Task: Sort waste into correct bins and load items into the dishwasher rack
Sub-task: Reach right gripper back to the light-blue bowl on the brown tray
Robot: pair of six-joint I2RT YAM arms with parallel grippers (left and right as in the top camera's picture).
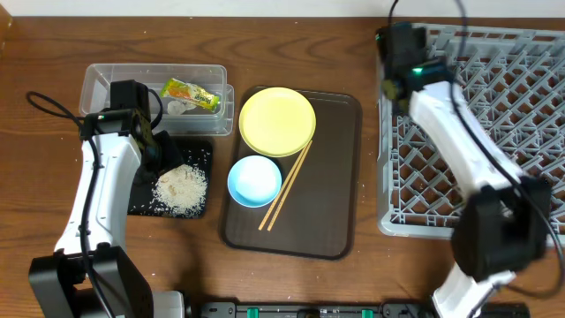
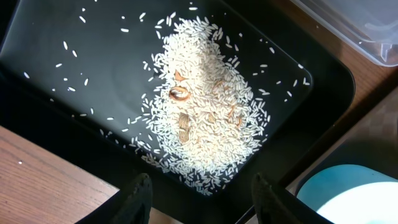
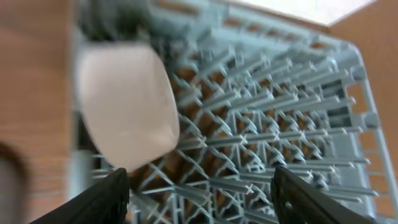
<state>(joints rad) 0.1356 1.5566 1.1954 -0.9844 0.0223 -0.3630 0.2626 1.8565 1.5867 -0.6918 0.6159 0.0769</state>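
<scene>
Near edge: serving tray (image 1: 335,177) sits mid-counter (image 1: 44,53), its near rim close to the counter edge. A narrow strip of bare wood lies between its right rim and the rack (image 1: 512,97). Blue bowl (image 1: 254,179) is on the tray's near-left part, chopsticks (image 1: 287,184) lie slanted just right of it, top ends touching the yellow plate (image 1: 276,120) at the tray's far-left corner.

Left of the serving tray, apart by a thin gap, is the black tray (image 1: 199,155) with the rice (image 1: 181,185) heaped toward its near right, stray grains scattered over the rest. A few brownish bits show in the heap. Left hand (image 2: 205,193) hovers over the black tray's near edge, fingers partly open, gripping nothing.

Farther back, the clear tub (image 1: 101,84) touches the black tray's far rim. It holds the wrapper (image 1: 190,93) and white scrap (image 1: 179,108) at its right end. Wrapper print is too small to read.

Right hand (image 3: 205,193) is over the rack's far-left corner, fingers wide apart and empty. A pale dish (image 3: 124,106) rests in that corner against the rack wall, too blurred to tell cup from bowl.
</scene>
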